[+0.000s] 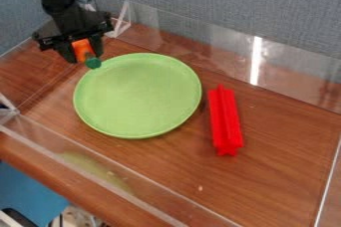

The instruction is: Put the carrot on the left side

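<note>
Your tool (83, 51) is pinching the carrot (86, 52), green end down, in the air just past the far left rim of the green plate (134, 97). The red ridged bar (224, 119) lies on the wooden worktop (280, 161) right of the plate

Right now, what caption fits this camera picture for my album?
Gripper carries the carrot past the green plate's left rim; red bar lies right of it.
</note>
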